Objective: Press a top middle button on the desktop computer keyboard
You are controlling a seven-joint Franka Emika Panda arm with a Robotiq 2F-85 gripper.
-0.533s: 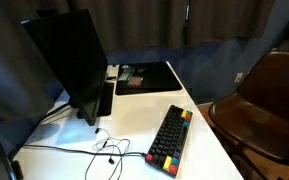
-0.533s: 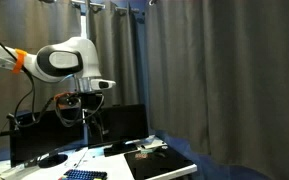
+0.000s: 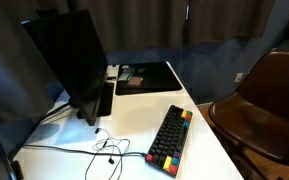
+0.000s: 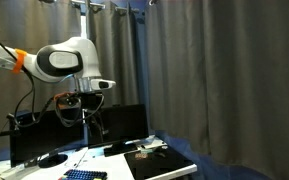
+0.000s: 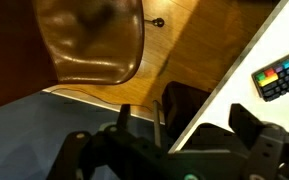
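The keyboard (image 3: 171, 138) is compact and black with red, yellow, green and blue keys along its edges. It lies on the white desk (image 3: 209, 150) near the front right. Its end shows at the right edge of the wrist view (image 5: 283, 75) and low in an exterior view (image 4: 84, 175). My gripper (image 4: 86, 124) hangs high above the desk in front of the monitor, well apart from the keyboard. In the wrist view the gripper (image 5: 184, 125) is open and empty, its fingers spread wide. The arm is out of sight in the exterior view that looks down on the desk.
A large black monitor (image 3: 66, 62) stands on the desk's left. A flat black mat (image 3: 144, 77) holding small items lies at the back. Loose cables (image 3: 104, 150) trail beside the keyboard. A brown chair (image 3: 264, 100) stands off the desk's right edge.
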